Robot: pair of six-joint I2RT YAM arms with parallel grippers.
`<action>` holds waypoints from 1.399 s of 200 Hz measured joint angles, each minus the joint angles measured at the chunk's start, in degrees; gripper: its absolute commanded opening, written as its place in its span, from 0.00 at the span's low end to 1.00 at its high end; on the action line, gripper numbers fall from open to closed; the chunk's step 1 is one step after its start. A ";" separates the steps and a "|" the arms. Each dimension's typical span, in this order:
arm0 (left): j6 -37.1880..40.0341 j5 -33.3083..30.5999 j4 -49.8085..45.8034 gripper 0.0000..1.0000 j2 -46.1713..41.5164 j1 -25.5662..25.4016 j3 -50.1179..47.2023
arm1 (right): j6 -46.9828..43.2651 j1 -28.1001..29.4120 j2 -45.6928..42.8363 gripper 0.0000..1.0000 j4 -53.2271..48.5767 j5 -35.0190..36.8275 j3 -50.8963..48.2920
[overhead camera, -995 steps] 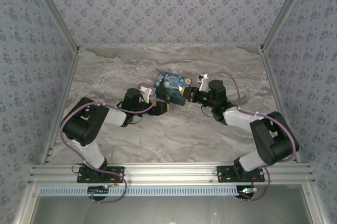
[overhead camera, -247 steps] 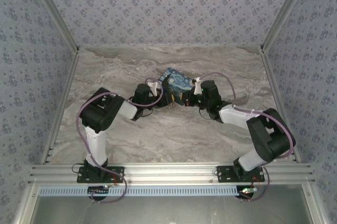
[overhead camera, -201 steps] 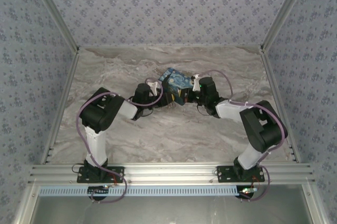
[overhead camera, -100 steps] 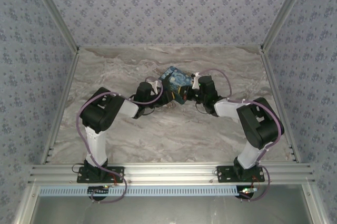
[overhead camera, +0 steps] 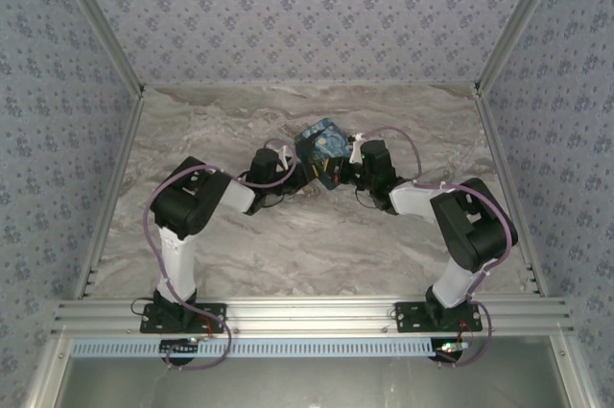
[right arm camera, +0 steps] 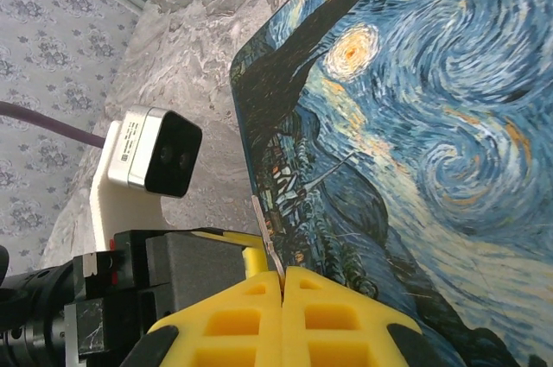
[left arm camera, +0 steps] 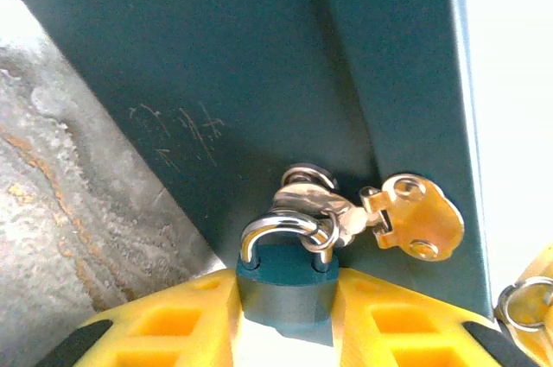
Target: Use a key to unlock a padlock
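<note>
Padlock (left arm camera: 285, 274) not open yet, bottom centre of left wrist view.
I've got left gripper (left arm camera: 285, 332) clamped on it, right gripper (right arm camera: 282, 275) pinching the key (right arm camera: 267, 229), not in yet.

Since five seconds ago, the painted box (overhead camera: 321, 142) has turned, tipped up and shifted slightly farther back. Both arms have drawn in toward it. The left gripper (left arm camera: 286, 302) has narrowed onto the padlock (left arm camera: 285, 281), and the right gripper (right arm camera: 282, 275), pinching the key (right arm camera: 267, 242), has moved left.
</note>
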 measured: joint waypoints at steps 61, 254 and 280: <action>0.11 -0.20 -0.13 0.26 0.04 -0.39 0.02 | -1.62 -0.24 -3.91 0.00 -5.68 -0.57 0.02; -5.68 -0.83 -6.75 0.25 -8.07 -8.07 -3.91 | -11.96 12.26 -26.36 0.00 -11.04 17.57 -26.45; -7.04 -1.29 -6.75 0.24 -8.07 -8.46 -3.91 | -12.63 12.52 -25.22 0.00 -9.27 18.97 -26.43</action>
